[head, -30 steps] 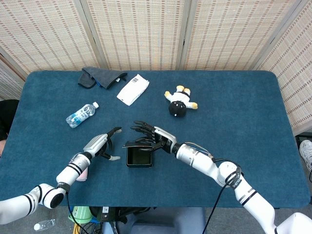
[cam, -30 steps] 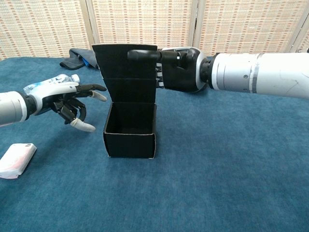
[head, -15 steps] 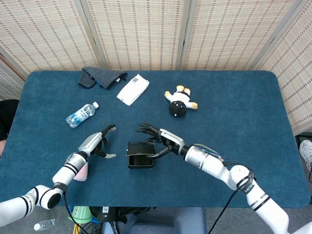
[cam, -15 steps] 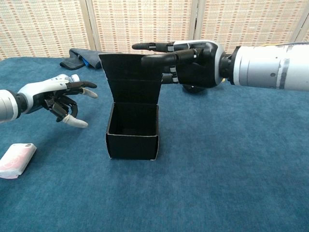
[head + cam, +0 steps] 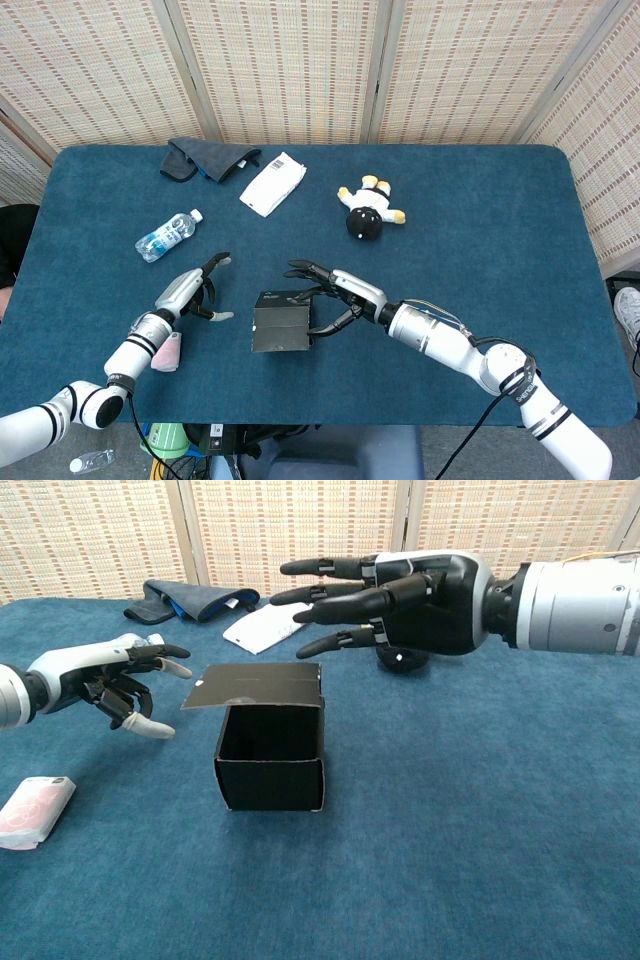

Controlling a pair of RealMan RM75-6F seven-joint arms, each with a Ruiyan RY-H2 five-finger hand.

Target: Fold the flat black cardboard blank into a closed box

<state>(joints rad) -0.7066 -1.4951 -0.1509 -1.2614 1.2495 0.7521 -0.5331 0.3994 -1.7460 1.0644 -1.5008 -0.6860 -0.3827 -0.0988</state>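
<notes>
One black box (image 5: 270, 755) sits nearest you on the blue table (image 5: 480, 230), walls up, mouth open toward the chest cam; inside looks dark, contents can't be told. Its lid flap (image 5: 255, 687) lies roughly level over the back edge, tilted out to the left, not tucked in. A small pink-white packet (image 5: 35, 811) lies flat just beside your left forearm.

Your left hand (image 5: 120, 680) hovers left of the box, apart from it, fingers loosely curled w/ nothing in them. Your right hand (image 5: 400, 605) hangs above and behind the box on the right, fingers spread and stretched toward the flap; they don't touch it.

Farther back: water bottle (image 5: 168, 235) on its side at left, black-and-white plush toy (image 5: 368, 209) mid-table, white pouch (image 5: 273, 183), and dark grey cloth (image 5: 205, 160) bunched near the far edge. Woven screen panels (image 5: 300, 70) stand behind the table.
</notes>
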